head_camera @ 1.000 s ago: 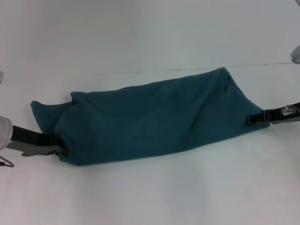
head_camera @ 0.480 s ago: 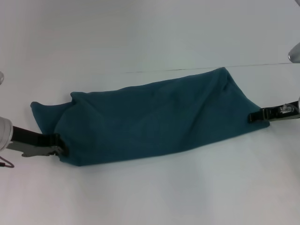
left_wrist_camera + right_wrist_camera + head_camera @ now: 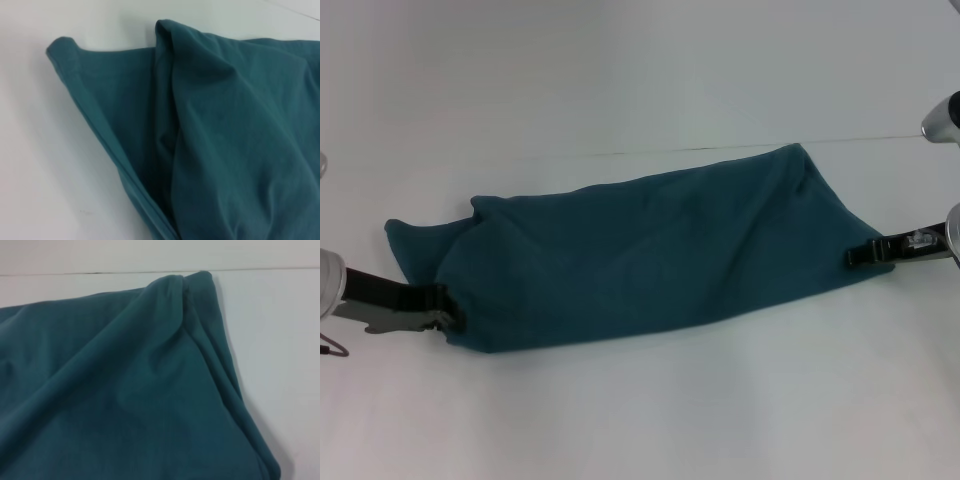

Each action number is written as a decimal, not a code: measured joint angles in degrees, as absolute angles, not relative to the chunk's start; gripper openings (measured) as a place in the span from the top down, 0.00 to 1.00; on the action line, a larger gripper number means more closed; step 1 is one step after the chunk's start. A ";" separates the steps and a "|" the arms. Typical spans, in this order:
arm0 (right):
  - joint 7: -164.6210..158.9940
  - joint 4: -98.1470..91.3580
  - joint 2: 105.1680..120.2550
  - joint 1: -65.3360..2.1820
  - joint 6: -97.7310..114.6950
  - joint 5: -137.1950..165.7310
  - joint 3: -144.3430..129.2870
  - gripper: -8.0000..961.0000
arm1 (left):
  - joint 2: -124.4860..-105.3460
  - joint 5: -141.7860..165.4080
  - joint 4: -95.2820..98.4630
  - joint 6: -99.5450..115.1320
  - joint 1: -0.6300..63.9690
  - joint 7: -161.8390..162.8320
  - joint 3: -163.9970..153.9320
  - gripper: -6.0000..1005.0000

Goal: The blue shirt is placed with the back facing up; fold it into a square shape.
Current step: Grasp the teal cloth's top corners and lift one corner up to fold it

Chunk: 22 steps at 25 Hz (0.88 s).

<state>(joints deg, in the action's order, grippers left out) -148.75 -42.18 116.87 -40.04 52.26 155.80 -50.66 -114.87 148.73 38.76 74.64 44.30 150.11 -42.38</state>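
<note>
Bare white table (image 3: pixel 650 420) open all round, blue shirt (image 3: pixel 650 250) the only obstacle, spanning mid-table

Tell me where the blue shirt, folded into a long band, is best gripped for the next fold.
Probably at its two short ends, from the outside. The blue shirt lies stretched sideways; the left gripper and right gripper already sit at those end corners, so lifting one end over folds it squarer.

No lettering, label, brand or number can be read anywhere; the blue shirt (image 3: pixel 650 255) shows only plain teal cloth in all three views.
</note>
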 joint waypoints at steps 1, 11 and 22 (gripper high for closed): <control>-148.75 -42.18 116.87 -40.04 52.26 155.80 -50.66 0.28 | -114.87 148.73 38.76 74.69 44.30 150.11 -42.46 0.92; -146.81 -37.22 116.57 -42.26 48.84 155.80 -52.00 0.65 | -114.78 148.90 38.65 74.96 44.30 150.01 -42.50 0.92; -144.98 -42.87 117.40 -41.82 54.47 155.20 -51.82 0.88 | -114.16 149.09 39.28 77.03 44.30 148.56 -42.31 0.92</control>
